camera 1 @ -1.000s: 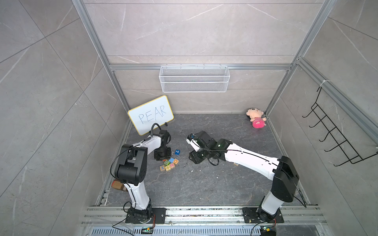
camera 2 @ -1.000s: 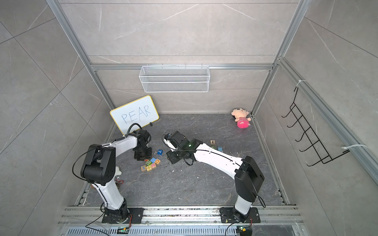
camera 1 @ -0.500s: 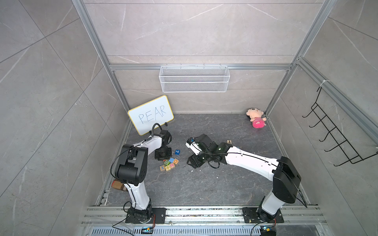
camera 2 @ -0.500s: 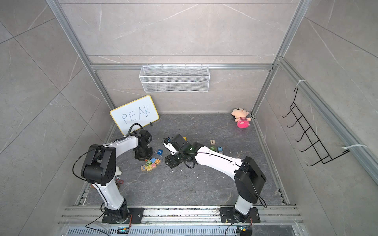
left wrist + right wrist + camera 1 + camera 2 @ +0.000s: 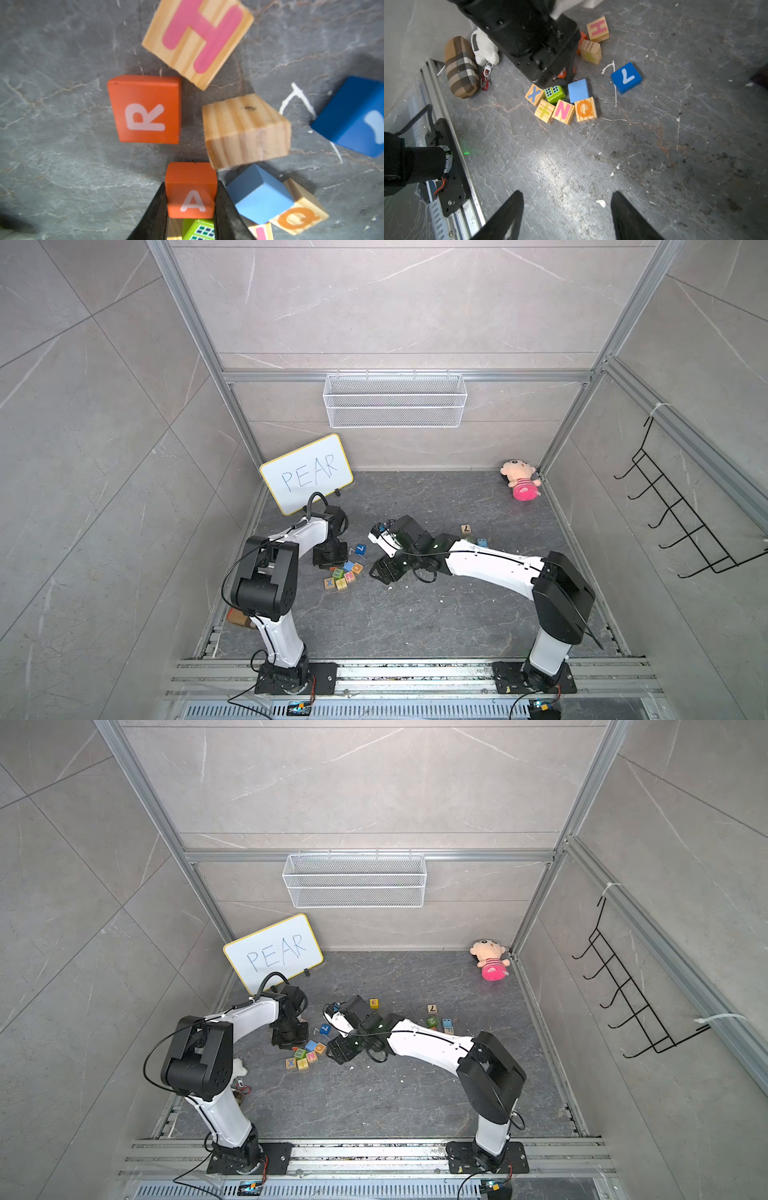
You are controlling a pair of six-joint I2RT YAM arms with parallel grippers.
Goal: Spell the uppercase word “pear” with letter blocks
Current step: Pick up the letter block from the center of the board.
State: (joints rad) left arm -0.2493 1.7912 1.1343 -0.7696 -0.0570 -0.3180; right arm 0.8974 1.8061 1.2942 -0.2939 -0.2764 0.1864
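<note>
Left hand [image 5: 191,184] is clenched on the orange-red A block [image 5: 190,200], near the left edge of the desk [image 5: 52,166]. Just beside it, not touching, lies the red-orange R block [image 5: 145,110]. Right hand [image 5: 566,194] hangs released, grasping nothing. Farther back sits the yellow E block [image 5: 374,1003].

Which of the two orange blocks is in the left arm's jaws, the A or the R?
The A block, clamped between the jaws; the R block lies free, apart from them.
</note>
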